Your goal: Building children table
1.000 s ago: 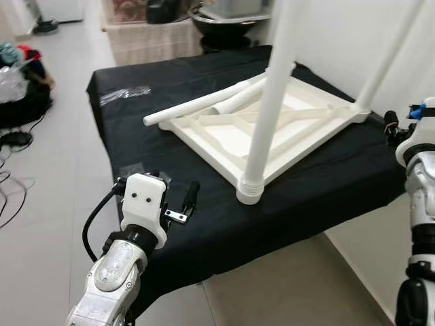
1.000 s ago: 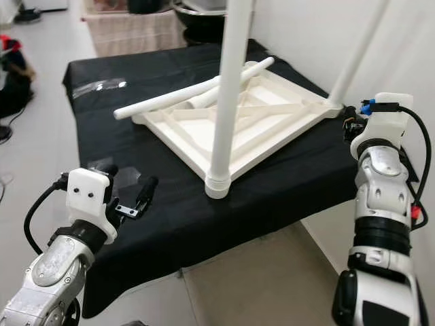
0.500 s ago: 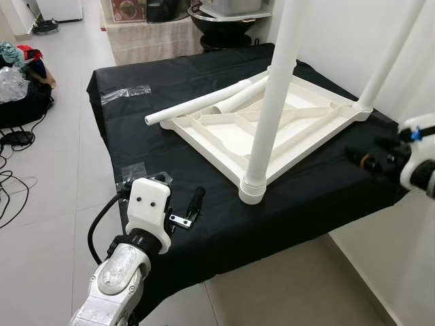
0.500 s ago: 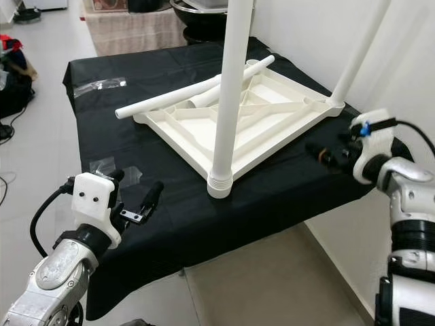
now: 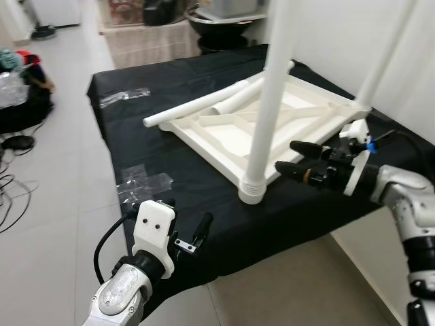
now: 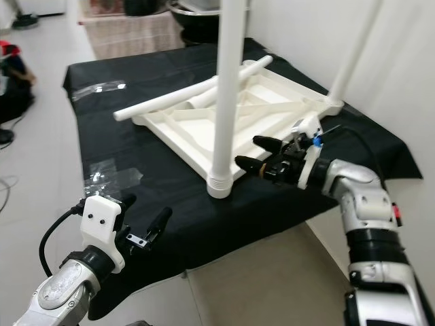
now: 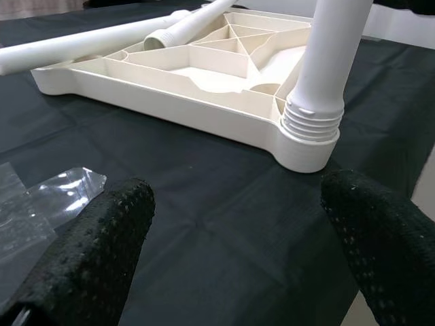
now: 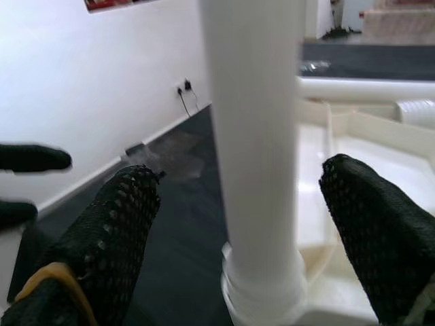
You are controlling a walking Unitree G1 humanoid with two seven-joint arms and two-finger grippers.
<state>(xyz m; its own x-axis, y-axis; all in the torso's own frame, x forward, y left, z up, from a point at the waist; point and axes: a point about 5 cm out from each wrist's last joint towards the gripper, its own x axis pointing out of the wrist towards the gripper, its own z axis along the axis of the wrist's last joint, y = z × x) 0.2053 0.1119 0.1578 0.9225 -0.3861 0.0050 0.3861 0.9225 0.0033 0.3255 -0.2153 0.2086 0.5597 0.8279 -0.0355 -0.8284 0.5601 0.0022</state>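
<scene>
- The room was evenly and brightly lit, with no hard shadows on the black cloth (image 5: 204,170).
- Soft glare lay on the pale floor tiles (image 5: 54,156) and on the crinkled plastic wrap (image 5: 139,180).
- The head views were slightly soft overall, with mild motion blur.
- In the right wrist view the upright white leg (image 8: 255,136) was washed out and blurred, but the two nearest black fingertips (image 8: 129,224) were fairly sharp.
</scene>
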